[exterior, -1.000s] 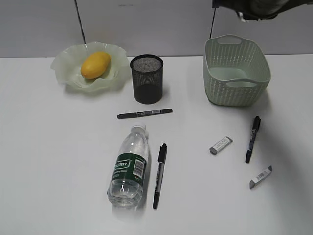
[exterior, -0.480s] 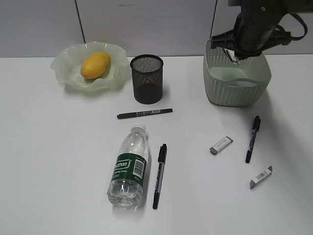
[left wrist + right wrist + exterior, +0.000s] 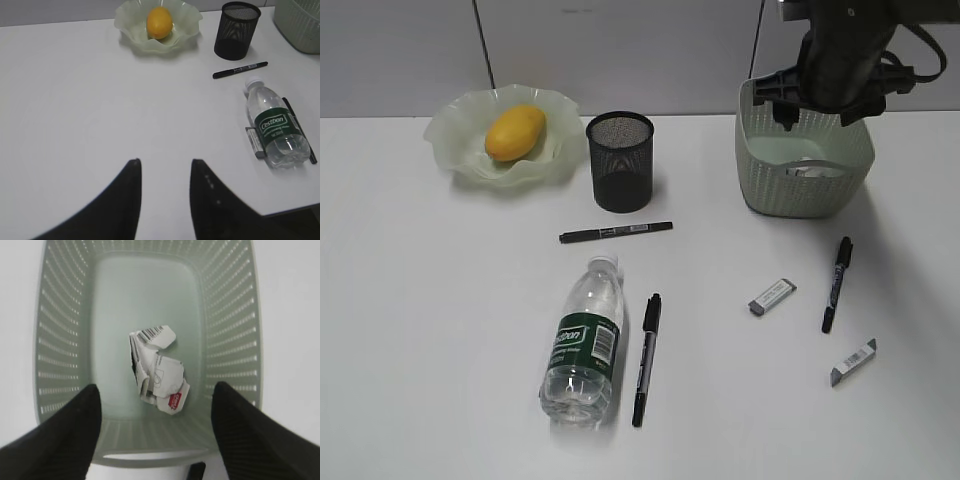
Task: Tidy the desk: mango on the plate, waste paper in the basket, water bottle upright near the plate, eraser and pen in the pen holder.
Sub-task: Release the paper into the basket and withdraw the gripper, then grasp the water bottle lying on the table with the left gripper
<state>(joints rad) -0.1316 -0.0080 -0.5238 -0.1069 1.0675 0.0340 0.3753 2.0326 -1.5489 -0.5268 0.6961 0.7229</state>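
Observation:
The crumpled waste paper (image 3: pixel 156 371) lies loose on the floor of the pale-green basket (image 3: pixel 65 340), and shows in the exterior view as waste paper (image 3: pixel 812 169) inside the basket (image 3: pixel 800 195). My right gripper (image 3: pixel 817 118) hangs open just above it, its jaws wide with nothing between them. The mango (image 3: pixel 515 133) rests on the plate (image 3: pixel 450 140). The water bottle (image 3: pixel 585 340) lies on its side. The pen holder (image 3: pixel 620 165) stands upright. Three pens (image 3: pixel 616 232) (image 3: pixel 646 358) (image 3: pixel 836 283) and three erasers (image 3: pixel 771 296) (image 3: pixel 853 362) lie on the table. My left gripper (image 3: pixel 165 162) is open over bare table.
White tabletop (image 3: pixel 420 300) with a grey wall behind it. In the left wrist view the table's near edge (image 3: pixel 295 207) runs just beyond the bottle (image 3: pixel 275 130), and a small grey eraser (image 3: pixel 253 142) lies against the bottle's side.
My right arm came down from the top edge to above the basket. Its jaws went from shut to open, and the waste paper now lies in the basket.

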